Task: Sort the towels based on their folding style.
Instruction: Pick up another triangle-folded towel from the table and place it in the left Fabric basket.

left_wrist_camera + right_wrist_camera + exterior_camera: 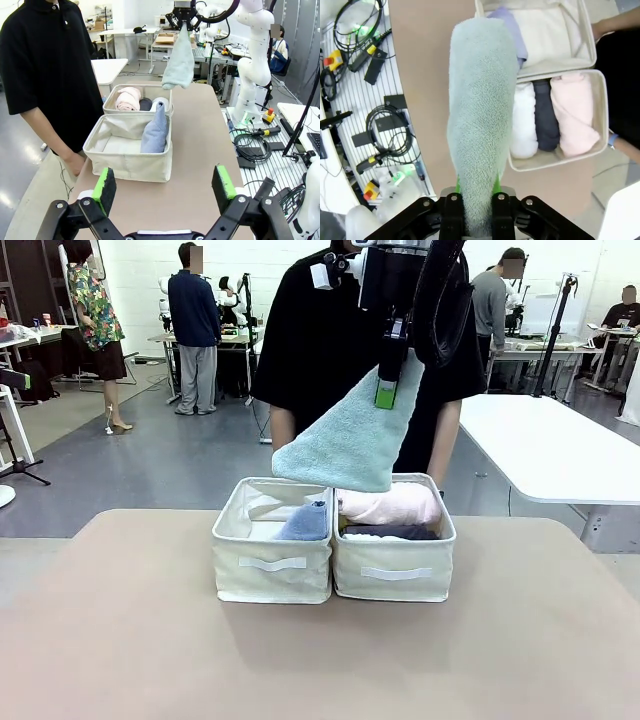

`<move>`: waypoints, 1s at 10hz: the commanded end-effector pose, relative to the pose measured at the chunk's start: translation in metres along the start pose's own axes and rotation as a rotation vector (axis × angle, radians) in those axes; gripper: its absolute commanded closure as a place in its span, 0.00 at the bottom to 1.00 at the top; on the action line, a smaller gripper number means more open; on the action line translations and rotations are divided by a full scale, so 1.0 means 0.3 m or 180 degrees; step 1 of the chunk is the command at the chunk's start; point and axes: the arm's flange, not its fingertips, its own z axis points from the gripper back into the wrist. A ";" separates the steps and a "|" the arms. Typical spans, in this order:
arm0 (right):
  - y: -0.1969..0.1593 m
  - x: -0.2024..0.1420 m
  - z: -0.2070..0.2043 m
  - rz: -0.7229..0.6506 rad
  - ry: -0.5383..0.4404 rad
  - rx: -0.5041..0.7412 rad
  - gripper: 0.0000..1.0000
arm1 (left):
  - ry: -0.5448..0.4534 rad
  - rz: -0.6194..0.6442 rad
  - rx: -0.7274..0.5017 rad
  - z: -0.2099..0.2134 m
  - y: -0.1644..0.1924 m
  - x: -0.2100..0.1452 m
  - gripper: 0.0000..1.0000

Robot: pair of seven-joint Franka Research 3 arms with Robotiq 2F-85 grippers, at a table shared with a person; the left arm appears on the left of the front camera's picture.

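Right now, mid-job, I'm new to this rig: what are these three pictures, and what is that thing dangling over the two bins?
Three cameras, one moment. The front view looks across the table at a person. The other two sit on the robot's wrists. The right end effector is shut on a grey-green cone-folded towel, hanging above two cream fabric bins. One bin holds a light blue cone towel; the other holds pink, dark grey and white rolls. The left end effector is open, holding nothing.
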 end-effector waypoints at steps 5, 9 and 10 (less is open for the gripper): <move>-0.180 0.343 -0.030 0.0311 0.0076 -0.0505 0.80 | 0.0029 -0.0031 -0.0026 0.001 -0.009 -0.001 0.00; -0.326 0.425 -0.138 0.0539 -0.0078 -0.0734 0.80 | 0.0029 -0.0031 -0.0026 0.001 -0.009 -0.001 0.00; -0.341 0.440 -0.172 0.0609 -0.0136 -0.0684 0.80 | 0.0029 -0.0031 -0.0026 0.001 -0.009 -0.001 0.00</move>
